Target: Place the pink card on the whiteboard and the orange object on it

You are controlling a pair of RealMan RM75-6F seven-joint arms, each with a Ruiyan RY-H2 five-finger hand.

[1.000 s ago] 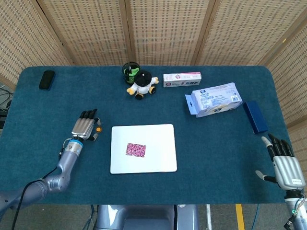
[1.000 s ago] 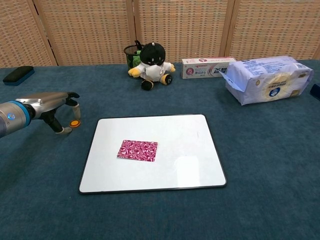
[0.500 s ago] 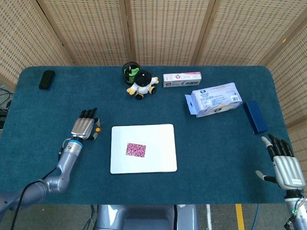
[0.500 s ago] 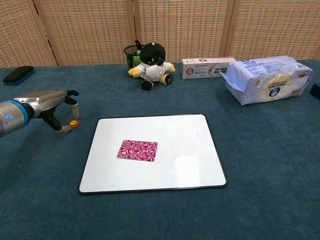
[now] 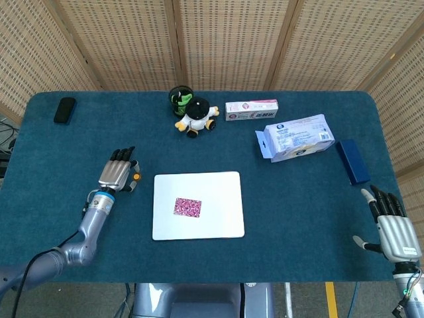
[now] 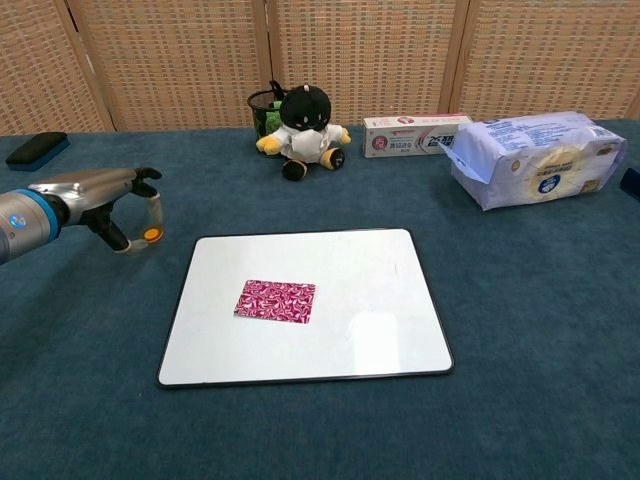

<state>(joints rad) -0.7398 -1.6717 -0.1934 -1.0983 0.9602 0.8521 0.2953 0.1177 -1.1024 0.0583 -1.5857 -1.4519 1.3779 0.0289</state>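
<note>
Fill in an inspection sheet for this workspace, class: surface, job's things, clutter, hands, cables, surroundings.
Surface: blue cloth-covered table.
Job's things: pink card lies flat on the whiteboard; orange object pinched in the left hand, off the board's left edge.
Clutter: plush toy, black cup, toothpaste box, tissue pack, black eraser, blue box.
Hands: left hand holds the orange object; right hand open, at the table's near right corner.
Cables: black cable beside the left arm.
Surroundings: woven screens.
</note>
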